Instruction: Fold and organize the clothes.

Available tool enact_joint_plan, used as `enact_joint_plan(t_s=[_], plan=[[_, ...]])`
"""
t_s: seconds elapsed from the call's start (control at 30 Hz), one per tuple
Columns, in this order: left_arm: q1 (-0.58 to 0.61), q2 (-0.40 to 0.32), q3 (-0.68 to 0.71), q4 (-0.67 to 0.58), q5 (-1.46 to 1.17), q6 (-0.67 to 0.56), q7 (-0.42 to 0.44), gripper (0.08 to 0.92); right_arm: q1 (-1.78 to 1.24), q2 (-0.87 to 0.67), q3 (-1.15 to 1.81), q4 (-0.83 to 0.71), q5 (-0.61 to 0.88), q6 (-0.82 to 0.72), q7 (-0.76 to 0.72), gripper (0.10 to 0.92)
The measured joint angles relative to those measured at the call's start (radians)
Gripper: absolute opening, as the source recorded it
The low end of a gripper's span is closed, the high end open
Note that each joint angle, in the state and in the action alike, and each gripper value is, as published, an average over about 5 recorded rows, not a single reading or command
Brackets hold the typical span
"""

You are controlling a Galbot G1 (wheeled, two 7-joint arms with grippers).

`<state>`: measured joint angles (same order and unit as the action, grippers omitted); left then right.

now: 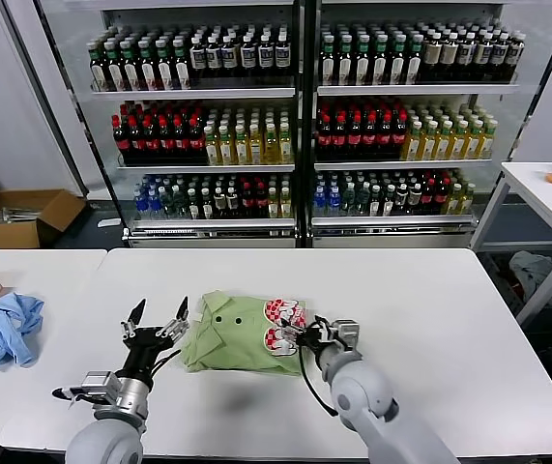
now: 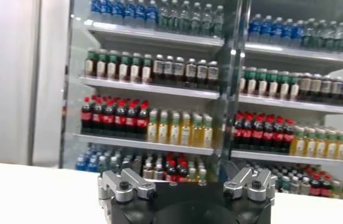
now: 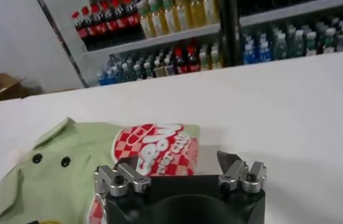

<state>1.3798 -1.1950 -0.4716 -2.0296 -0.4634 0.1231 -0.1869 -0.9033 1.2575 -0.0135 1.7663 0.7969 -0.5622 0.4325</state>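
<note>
We have the green shirt [image 1: 242, 333] lying on the white table [image 1: 450, 319], around its middle, already bundled into a compact rectangle with collar and two dark buttons [image 3: 51, 160] up and the red-and-white patch [image 1: 283, 326] on its right end. Left gripper [image 1: 157, 320] sits just off the shirt's left edge, fingers spread and pointing level, holding nothing; we read that as clear of the cloth. Right gripper [image 1: 326, 335] is at the patch end, low over the fabric, jaws wide and empty. We judge the fold mostly done; remaining work looks like squaring edges. The blue cloth [image 1: 3, 329] lies well apart on the side table, out of our way.
</note>
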Motion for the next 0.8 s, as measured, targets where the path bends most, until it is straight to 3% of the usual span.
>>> enact_joint_plan(t_s=[0.3, 0.8], plan=[[0.042, 0.008, -0.046, -0.008, -0.010, -0.003, -0.004, 0.823, 0.074, 0.059, -0.031, -0.120, 0.053, 0.005, 0.029, 0.577], [0.047, 0.016, -0.054, -0.001, -0.020, -0.006, -0.005, 0.823, 0.122, 0.055, -0.031, -0.197, 0.043, 0.018, 0.026, 0.159]])
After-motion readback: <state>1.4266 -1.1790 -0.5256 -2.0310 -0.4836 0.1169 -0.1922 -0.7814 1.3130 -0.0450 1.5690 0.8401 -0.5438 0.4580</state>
